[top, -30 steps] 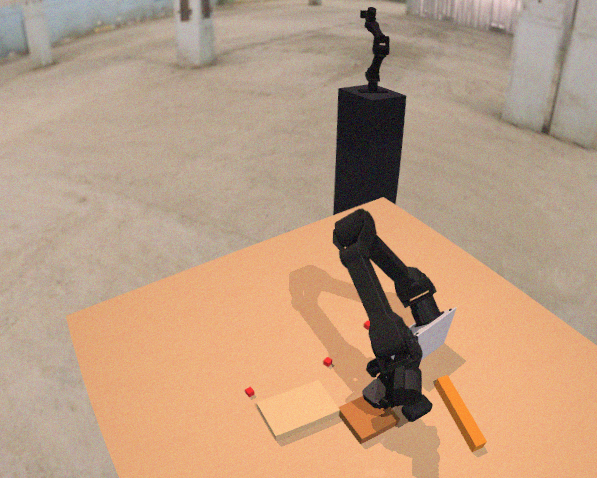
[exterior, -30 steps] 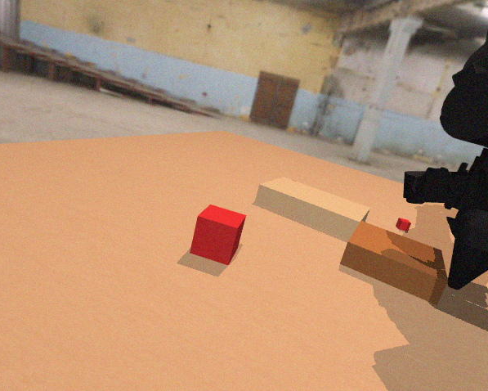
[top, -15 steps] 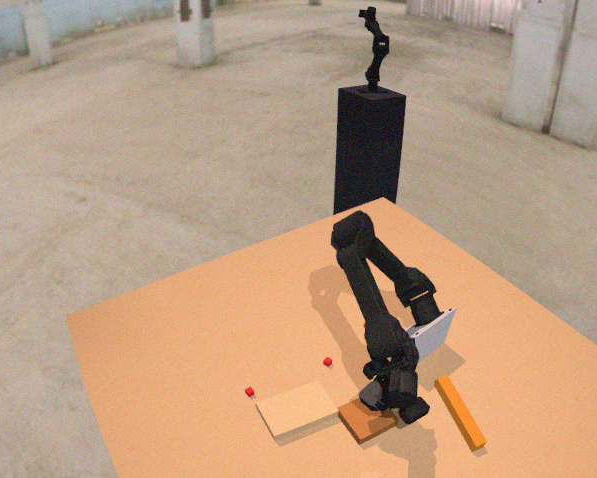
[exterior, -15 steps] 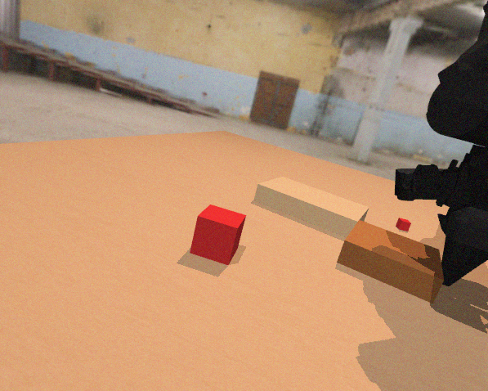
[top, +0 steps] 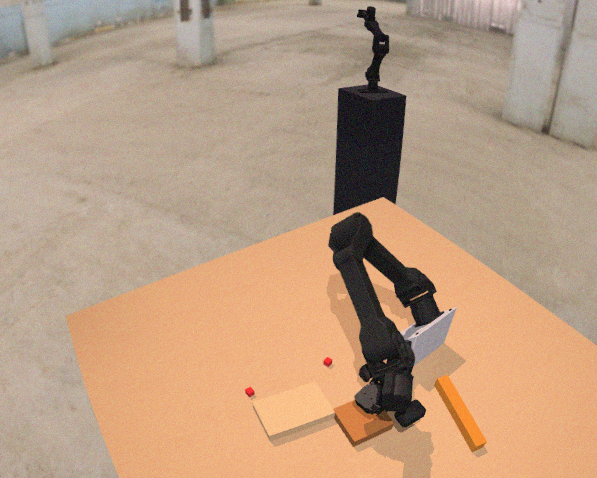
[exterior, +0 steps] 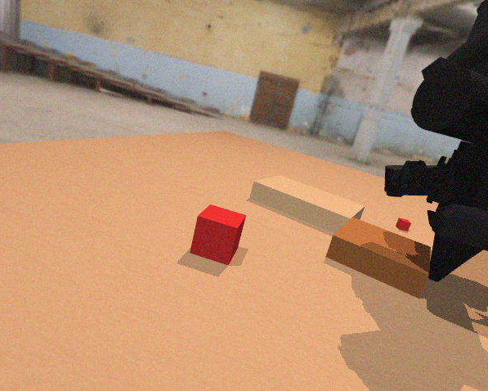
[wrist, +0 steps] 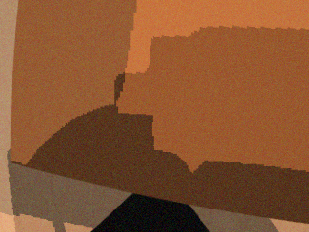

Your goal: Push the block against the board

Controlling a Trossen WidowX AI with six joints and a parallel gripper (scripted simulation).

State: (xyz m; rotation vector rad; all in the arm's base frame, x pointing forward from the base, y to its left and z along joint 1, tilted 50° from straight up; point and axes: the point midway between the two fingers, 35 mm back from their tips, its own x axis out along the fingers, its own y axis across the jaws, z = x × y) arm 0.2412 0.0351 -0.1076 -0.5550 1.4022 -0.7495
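Top view: square block (top: 357, 429) (exterior: 378, 256) (wrist: 235, 97), brown, flat on the worktop (top: 185, 328) (exterior: 109, 303); pale board (top: 293, 411) (exterior: 306, 197) at its 9–10 o'clock. Near corners meet or nearly so, contact uncertain; outer edges out of line, with the block offset toward 6 o'clock. Claw (top: 397, 411) (exterior: 438, 271) (wrist: 155, 189) clenched, nothing in its grip, low at the block's 2–3 o'clock side; whether it touches, cannot tell. Orange bar (top: 460, 413) lies apart at the block's 3 o'clock. Small red cubes: one (top: 249, 391) at the board's 10 o'clock, another (top: 328, 361) at its 1 o'clock. Wrist view: block fills most of the picture, heavily shadowed.
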